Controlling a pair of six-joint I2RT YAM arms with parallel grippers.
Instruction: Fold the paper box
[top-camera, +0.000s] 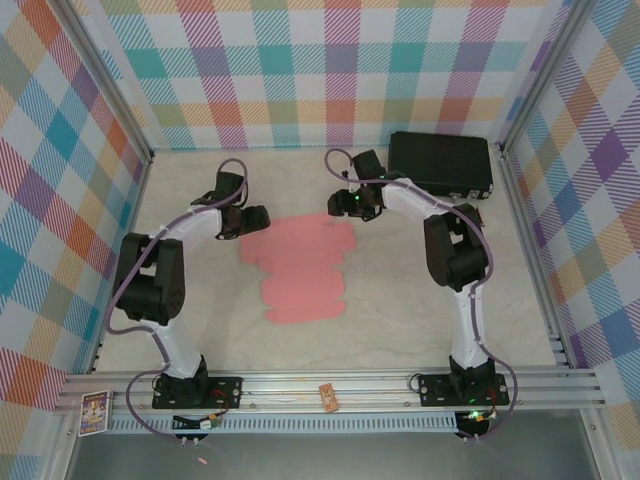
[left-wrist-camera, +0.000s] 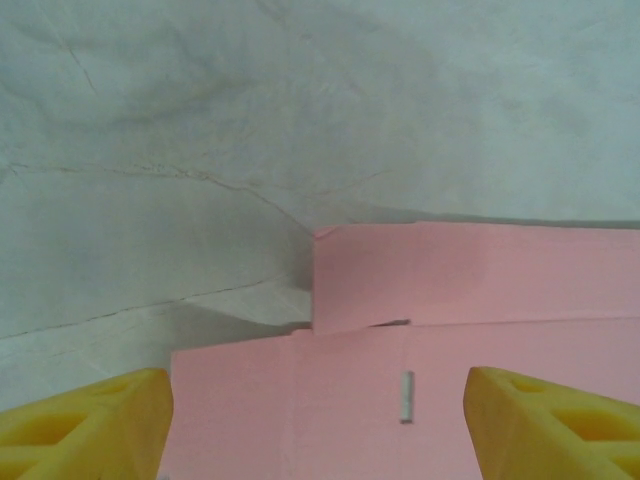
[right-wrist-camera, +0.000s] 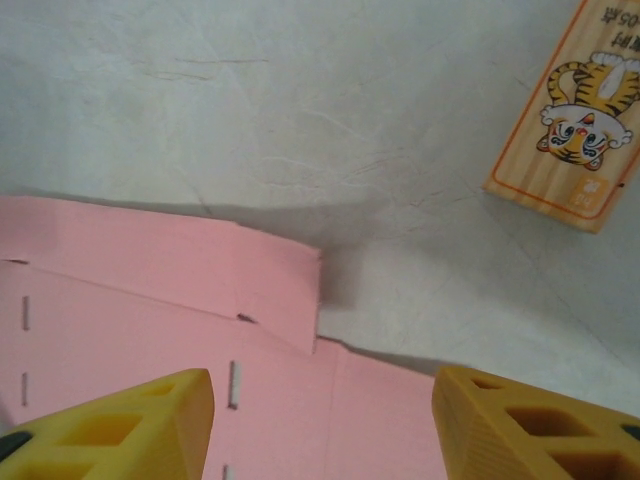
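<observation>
L gripper (left-wrist-camera: 318, 400) is spread wide, nothing gripped; flat pink box (left-wrist-camera: 470, 280) is seen beneath & ahead. R gripper (right-wrist-camera: 322, 390) likewise spread, box edge beneath.

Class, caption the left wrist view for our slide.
Left gripper, jaws open, above the unfolded pink paper box on a pale table.

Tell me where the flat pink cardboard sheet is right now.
In the top view, the flat pink cardboard sheet lies mid-table, its far edge between the left gripper and the right gripper.
</observation>
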